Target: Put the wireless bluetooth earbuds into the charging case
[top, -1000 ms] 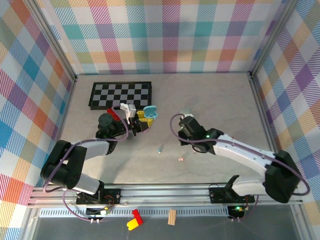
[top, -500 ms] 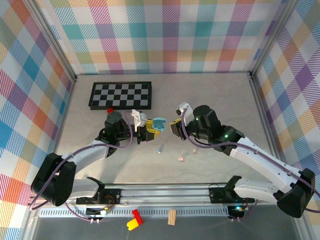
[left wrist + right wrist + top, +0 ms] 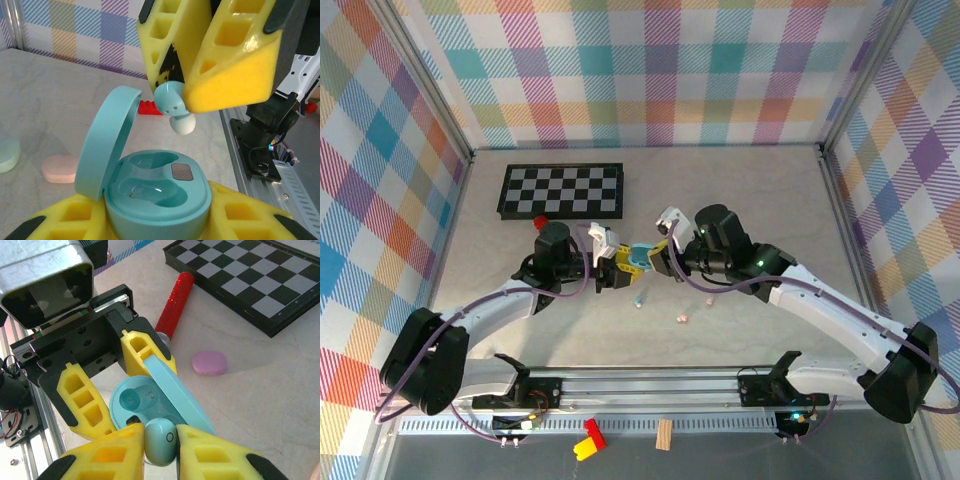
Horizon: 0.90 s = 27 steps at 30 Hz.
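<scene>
Two grippers: they meet mid-table, tips almost nose to nose in the top view.
Left gripper [image 3: 614,264]: clamped on the base of the case [image 3: 157,200], mouth facing up.
Lid [image 3: 105,145]: hinged open, standing near upright at one side, clear of the wells.
Right gripper [image 3: 663,258]: pinched on one bud [image 3: 175,107] by its rounded body.
Bud position: over the case, just above the rim and near the lid's edge, not touching either.
Bud axis: near upright, slightly tilted, with the pale tip pointing down at the wells.
Wells [image 3: 150,185]: two, and both look empty. I cannot tell which one suits this bud.
Key relation: a well lies below the tip, roughly along the bud's long axis. The right arm carries the bud and the left only steadies the case.
Next move (judgement): a short descent, tip first. A small twist may be needed to seat it.
Loose buds: a bluish one [image 3: 640,298] and a pink one [image 3: 682,318] lie on the table [image 3: 770,200], toward the arm bases.
</scene>
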Available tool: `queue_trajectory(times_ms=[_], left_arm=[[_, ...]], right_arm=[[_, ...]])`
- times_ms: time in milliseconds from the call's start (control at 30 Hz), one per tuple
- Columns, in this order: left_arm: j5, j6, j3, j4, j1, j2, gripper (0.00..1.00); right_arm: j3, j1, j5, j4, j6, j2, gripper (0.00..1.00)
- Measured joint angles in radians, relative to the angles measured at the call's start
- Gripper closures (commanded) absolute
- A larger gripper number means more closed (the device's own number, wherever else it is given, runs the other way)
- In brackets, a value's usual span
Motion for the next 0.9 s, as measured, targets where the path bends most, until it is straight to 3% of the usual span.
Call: queue_trajectory(times_ms=[767, 833, 900], left_arm=[[-0.001, -0.057, 0.0, 0.057, -0.005, 0.001, 0.7], [-0.002, -0.058, 0.0, 0.057, -0.005, 0.003, 0.7], [-0.003, -0.061, 0.0, 0.059, -0.005, 0.006, 0.7]], right_arm=[[0.0, 0.0, 0.004, 0.001, -0.022, 0.035, 0.79], [0.0, 0.0, 0.004, 0.001, -0.021, 0.038, 0.76], [0.0, 0.0, 0.004, 0.001, -0.018, 0.04, 0.67]])
